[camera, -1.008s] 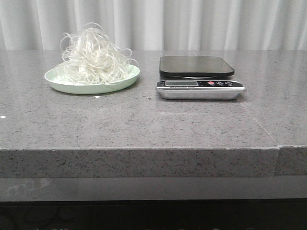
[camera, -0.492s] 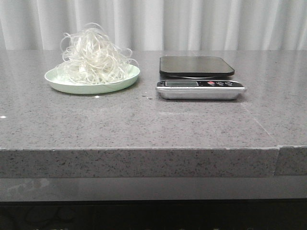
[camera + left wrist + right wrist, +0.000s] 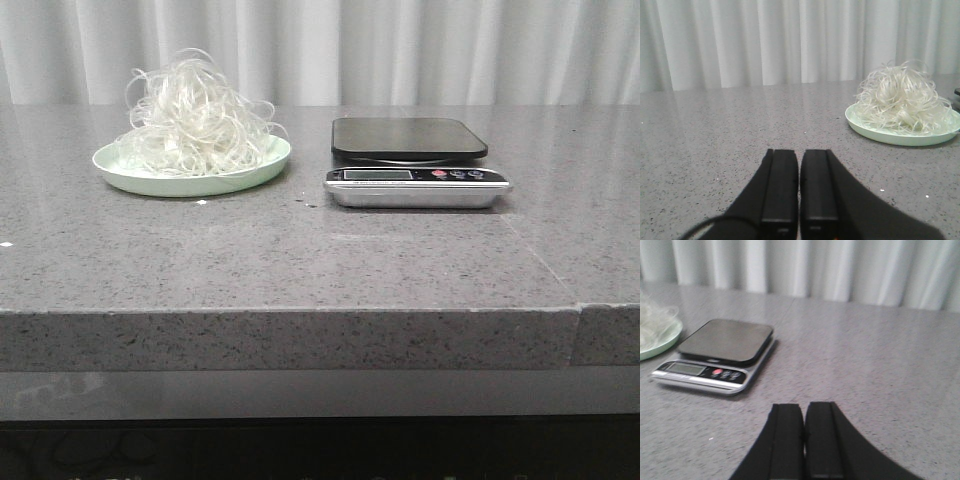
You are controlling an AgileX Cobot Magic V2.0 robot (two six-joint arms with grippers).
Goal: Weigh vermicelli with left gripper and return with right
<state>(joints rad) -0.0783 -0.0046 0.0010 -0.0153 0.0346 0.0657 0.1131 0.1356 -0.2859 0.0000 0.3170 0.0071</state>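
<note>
The vermicelli (image 3: 196, 122) is a fluffy whitish tangle heaped on a pale green plate (image 3: 190, 181) at the table's back left. A kitchen scale (image 3: 412, 160) with a black platform and silver front stands to its right, nothing on it. Neither gripper shows in the front view. In the left wrist view my left gripper (image 3: 799, 152) is shut and empty, low over the table, well short of the vermicelli (image 3: 901, 98) and plate (image 3: 900, 137). In the right wrist view my right gripper (image 3: 804, 405) is shut and empty, with the scale (image 3: 715, 355) ahead of it to one side.
The grey speckled stone table (image 3: 300, 260) has its front edge near the camera and a seam at the right (image 3: 580, 305). White curtains (image 3: 400, 50) hang behind. A few small white crumbs (image 3: 201, 202) lie by the plate.
</note>
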